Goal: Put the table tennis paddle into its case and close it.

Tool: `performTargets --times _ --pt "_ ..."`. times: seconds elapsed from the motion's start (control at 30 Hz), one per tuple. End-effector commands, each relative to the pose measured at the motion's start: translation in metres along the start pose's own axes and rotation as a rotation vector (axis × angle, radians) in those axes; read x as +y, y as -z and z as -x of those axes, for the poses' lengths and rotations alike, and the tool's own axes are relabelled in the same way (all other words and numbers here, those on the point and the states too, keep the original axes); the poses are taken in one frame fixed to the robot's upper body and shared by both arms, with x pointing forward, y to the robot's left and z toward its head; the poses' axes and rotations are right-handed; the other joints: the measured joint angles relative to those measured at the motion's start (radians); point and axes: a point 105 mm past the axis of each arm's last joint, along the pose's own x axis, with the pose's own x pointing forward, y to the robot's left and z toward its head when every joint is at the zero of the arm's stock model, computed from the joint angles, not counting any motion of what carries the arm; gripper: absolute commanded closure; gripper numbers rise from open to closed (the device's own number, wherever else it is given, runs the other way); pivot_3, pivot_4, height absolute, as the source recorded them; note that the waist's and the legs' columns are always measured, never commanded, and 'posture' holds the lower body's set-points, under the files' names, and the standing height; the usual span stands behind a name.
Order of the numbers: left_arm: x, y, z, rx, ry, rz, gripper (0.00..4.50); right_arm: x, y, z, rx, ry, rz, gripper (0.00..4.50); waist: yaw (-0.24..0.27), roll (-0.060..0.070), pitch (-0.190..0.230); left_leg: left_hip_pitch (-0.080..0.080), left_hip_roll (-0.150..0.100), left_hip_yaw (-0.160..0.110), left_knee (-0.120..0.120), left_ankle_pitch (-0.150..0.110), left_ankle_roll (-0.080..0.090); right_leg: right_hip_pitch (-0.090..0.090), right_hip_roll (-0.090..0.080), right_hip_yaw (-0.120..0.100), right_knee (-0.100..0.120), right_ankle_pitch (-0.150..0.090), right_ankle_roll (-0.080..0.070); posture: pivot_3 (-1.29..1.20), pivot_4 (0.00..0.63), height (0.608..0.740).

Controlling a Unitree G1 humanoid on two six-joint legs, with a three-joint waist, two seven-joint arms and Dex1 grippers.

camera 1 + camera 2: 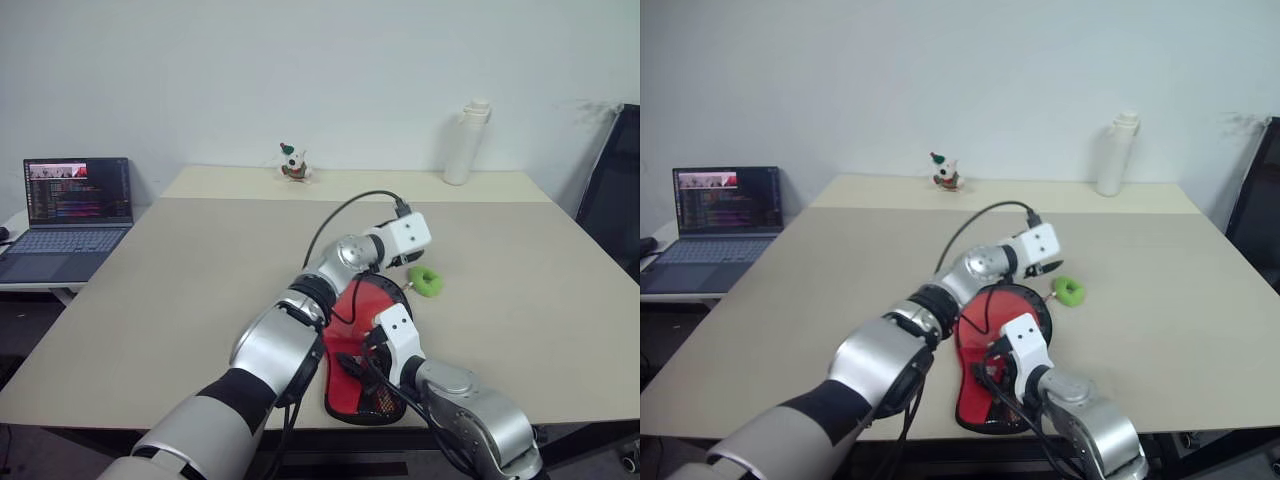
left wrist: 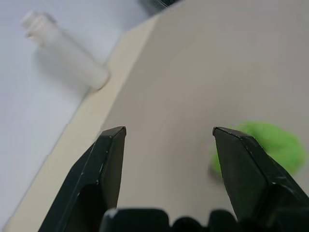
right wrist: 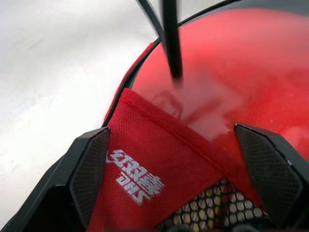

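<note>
The left gripper (image 2: pixel 166 140) hangs with jaws spread and nothing between them, the green ring (image 1: pixel 427 281) just beside one finger. The right gripper (image 3: pixel 183 169) is spread wide too, straddling the case (image 3: pixel 145 179), whose flap lies partly over the table tennis paddle (image 3: pixel 251 72) inside. Closing could snag: pinched fabric would drag the paddle out.

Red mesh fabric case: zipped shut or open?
Open: the red mesh fabric case has its flap lying flat, its clear window showing the red rubber-faced paddle inside.
</note>
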Motion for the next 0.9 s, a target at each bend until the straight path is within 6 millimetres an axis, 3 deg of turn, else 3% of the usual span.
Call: performTargets --times 0.03,0.13,0.27,0.43,0.57,0.7,0.9 --pt "0.015 -0.003 0.011 -0.071 -0.005 0.089 1.38 0.002 0.006 0.017 0.042 -0.059 -0.034 0.00 0.001 0.000 0.000 0.000 0.000 0.000 0.000 0.000 0.000 0.000 0.000 0.000 0.000 0.000 0.000 0.00 0.150 0.740" --pt "0.015 0.023 0.027 -0.066 0.027 0.257 1.38 -0.009 -0.017 0.036 -0.029 -0.080 -0.059 0.00 0.001 0.000 0.000 0.000 0.000 0.000 0.000 0.000 0.000 0.000 -0.001 0.000 0.000 0.000 0.000 0.00 0.150 0.740" --pt "-0.009 0.058 0.046 -0.030 0.150 0.304 1.38 -0.041 -0.044 0.053 -0.083 -0.018 -0.053 0.00 -0.004 0.001 0.001 0.001 0.000 -0.001 0.001 0.000 0.000 0.000 -0.001 0.001 0.002 0.000 0.000 0.00 0.150 0.740" --pt "-0.027 0.078 0.061 -0.022 0.223 0.367 1.38 -0.083 -0.067 0.063 -0.099 0.080 -0.028 0.00 0.001 0.002 0.002 0.000 0.000 -0.001 0.000 0.000 0.000 -0.001 0.000 -0.001 0.002 0.000 -0.001 0.00 0.150 0.740" --pt "-0.038 0.086 0.069 -0.027 0.269 0.379 1.38 -0.119 -0.082 0.054 -0.111 0.198 -0.028 0.00 0.001 0.002 0.002 0.000 0.000 0.000 0.000 0.000 0.000 -0.001 -0.001 0.000 0.001 0.003 -0.005 0.00 0.150 0.740" --pt "-0.048 0.090 0.073 -0.036 0.293 0.409 1.38 -0.165 -0.094 0.028 -0.131 0.358 -0.021 0.00 -0.002 0.002 0.002 0.000 0.000 0.002 0.000 0.000 0.000 -0.001 0.000 0.001 0.002 0.003 -0.005 0.00 0.150 0.740" --pt "-0.056 0.091 0.073 -0.022 0.318 0.387 1.38 -0.205 -0.091 0.001 -0.121 0.476 -0.039 0.00 -0.003 0.002 0.002 0.000 0.000 0.002 0.000 0.000 0.000 -0.002 0.000 0.001 0.002 0.003 -0.006 0.00 0.150 0.740"
